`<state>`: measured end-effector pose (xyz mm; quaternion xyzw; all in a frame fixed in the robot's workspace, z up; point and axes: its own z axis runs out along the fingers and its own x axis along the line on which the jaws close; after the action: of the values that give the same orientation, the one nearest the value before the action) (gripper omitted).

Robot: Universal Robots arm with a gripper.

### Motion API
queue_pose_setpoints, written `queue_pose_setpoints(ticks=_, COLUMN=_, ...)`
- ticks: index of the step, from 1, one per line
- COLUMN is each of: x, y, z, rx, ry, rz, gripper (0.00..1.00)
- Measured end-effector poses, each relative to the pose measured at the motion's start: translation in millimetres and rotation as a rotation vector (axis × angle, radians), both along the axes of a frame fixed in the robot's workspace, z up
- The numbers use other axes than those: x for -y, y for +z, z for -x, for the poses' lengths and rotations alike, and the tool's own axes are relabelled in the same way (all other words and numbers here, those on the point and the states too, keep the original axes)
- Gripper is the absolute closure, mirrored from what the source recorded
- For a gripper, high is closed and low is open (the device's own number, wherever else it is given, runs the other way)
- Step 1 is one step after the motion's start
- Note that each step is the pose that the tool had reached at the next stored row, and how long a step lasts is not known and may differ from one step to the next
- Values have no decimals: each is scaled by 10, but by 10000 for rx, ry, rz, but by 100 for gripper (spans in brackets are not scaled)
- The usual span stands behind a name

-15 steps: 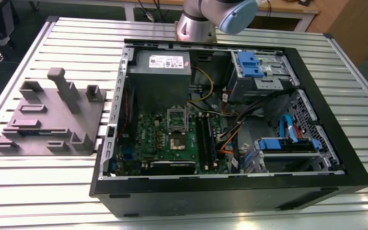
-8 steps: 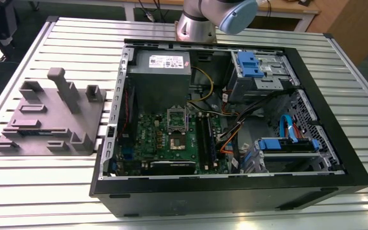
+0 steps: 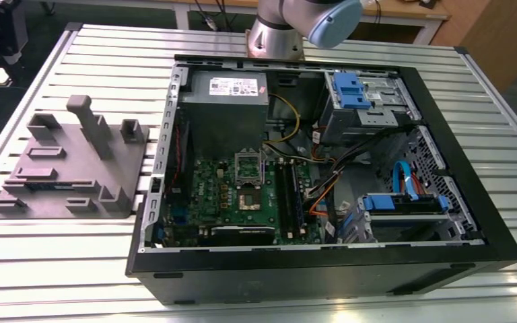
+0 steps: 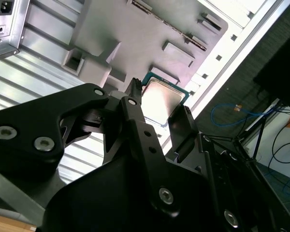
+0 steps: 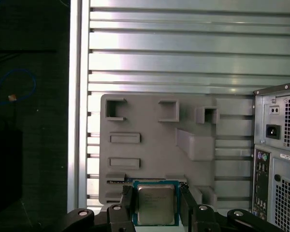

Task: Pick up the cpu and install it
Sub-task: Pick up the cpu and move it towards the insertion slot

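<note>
Slatted metal table (image 3: 375, 48), with an open case (image 3: 312, 269) on it and a grey tray (image 3: 126, 165) at the exterior view's left. The cpu (image 5: 155, 204) is in the gripper (image 5: 155, 195), pinched by its edges between both fingers (image 5: 127, 202), metal top facing the first wrist camera (looks lifted clear of the tray, my read). The tray is right behind it, with the case rear just beside. The socket (image 3: 248, 180) on the board (image 3: 209, 185) looks empty, so it's not installed. The socket lies well apart from the tray, toward the exterior view's right.
</note>
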<state>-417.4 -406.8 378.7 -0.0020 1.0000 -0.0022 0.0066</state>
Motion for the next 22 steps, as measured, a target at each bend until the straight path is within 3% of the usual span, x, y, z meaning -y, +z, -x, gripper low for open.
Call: queue_pose_setpoints(ticks=22, x=0, y=0, z=-67, rx=0, ry=0, rz=0, gripper=53)
